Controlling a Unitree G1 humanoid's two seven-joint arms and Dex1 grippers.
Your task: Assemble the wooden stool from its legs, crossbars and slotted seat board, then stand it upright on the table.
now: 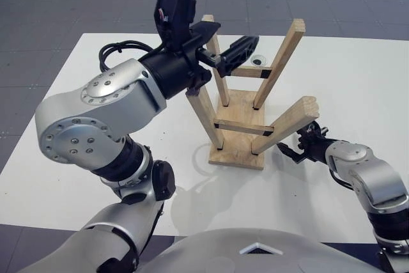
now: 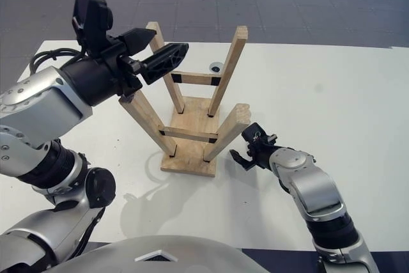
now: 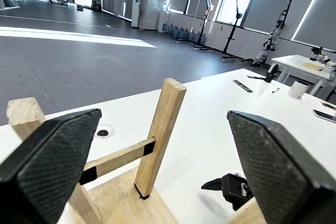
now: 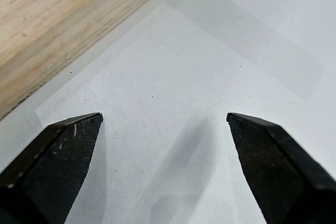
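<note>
**Left eye view: stool on its seat, legs in the air**

We see the stool [image 1: 238, 110] resting upside down on its seat board [image 1: 235, 153] on the white table [image 1: 345, 81]. Its four legs [image 1: 281, 62] splay upward, with crossbars [image 1: 243, 127] joining them. Up high, we have the left gripper [image 1: 222, 41] among the leg tops, fingers spread wide and holding nothing. Down low, the right gripper [image 1: 295, 144] sits just above the table beside the near right leg [image 1: 284, 127], gaping wide too.

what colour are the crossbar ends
Black bands on the pale crossbar; clearest in the left wrist view.
</note>
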